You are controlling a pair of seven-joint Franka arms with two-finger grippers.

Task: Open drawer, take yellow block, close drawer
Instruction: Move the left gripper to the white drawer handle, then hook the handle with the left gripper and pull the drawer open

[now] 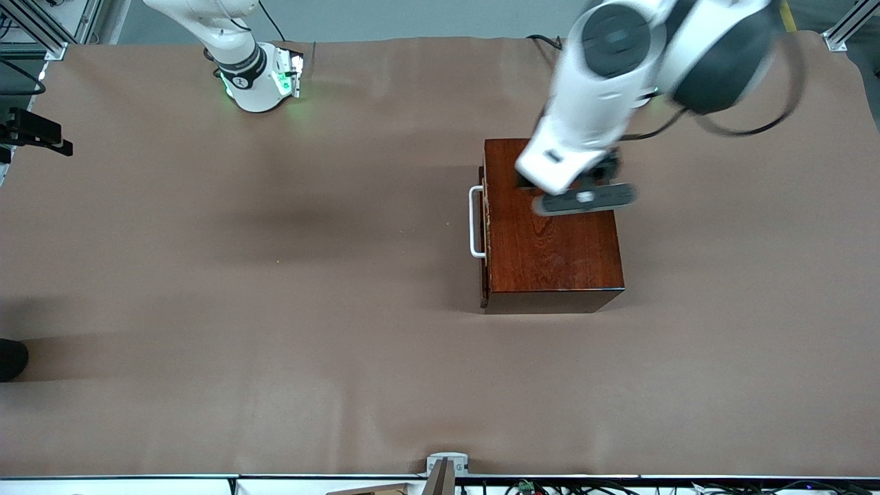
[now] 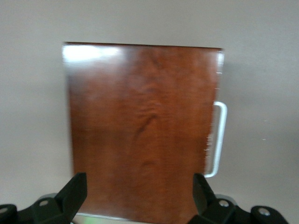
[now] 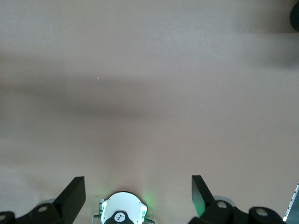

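Above the glossy dark reddish-brown wooden box (image 1: 550, 227), the left gripper (image 2: 140, 198) hangs in the air with its two black fingers (image 2: 74, 193) spread wide, wider than most of the box top as its wrist view shows it, and they hold and touch nothing. Seen from the front, the left arm's white hand covers the part of the box top nearest the arms' bases.

Toward the left arm's end of the brown-covered desk (image 1: 275, 309) the box rests, and its drawer (image 1: 485, 227) looks pushed in, its front flush with the box face that turns toward the right arm's end. A white U-shaped bar handle (image 1: 474, 221) sticks out from that front, clear of anything. No yellow block shows in any view.

Over bare desk near its own base, the right gripper (image 3: 138, 196) waits, its black fingers (image 3: 72, 193) also fully apart and empty; the front view shows only that arm's base and, at the left edge, its black fingers.
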